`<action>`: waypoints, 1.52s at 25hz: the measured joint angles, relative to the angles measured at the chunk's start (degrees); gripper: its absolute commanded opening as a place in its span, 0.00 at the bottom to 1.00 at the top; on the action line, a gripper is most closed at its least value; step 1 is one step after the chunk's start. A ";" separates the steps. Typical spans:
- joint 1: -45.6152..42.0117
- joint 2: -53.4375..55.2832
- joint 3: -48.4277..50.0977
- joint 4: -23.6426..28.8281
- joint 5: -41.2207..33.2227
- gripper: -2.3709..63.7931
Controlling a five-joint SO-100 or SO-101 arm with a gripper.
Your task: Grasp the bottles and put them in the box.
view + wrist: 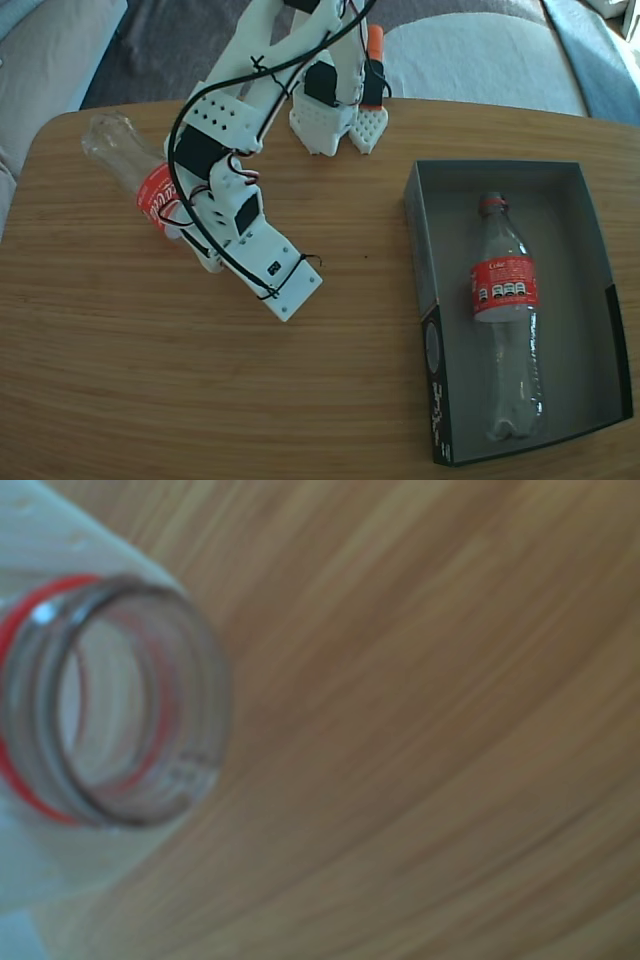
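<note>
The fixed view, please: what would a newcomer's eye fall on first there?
Probably the white arm stretched across the wooden table, lying over a Coca-Cola bottle at upper left. Next, the dark box at right, with a second capless bottle lying lengthwise inside. In the wrist view, an open bottle mouth with a red neck ring fills the left side; the claw is closed on the bottle.
</note>
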 measured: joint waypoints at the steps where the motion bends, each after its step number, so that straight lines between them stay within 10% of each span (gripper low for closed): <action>1: 0.00 0.00 -0.18 0.00 0.00 0.03; 8: -3.78 0.00 -12.39 7.65 -1.85 0.03; 20: -22.24 0.00 -46.05 26.10 -36.74 0.03; 27: -41.13 0.00 -57.92 40.61 -41.57 0.03; 38: -76.73 0.00 -62.58 41.40 -41.57 0.03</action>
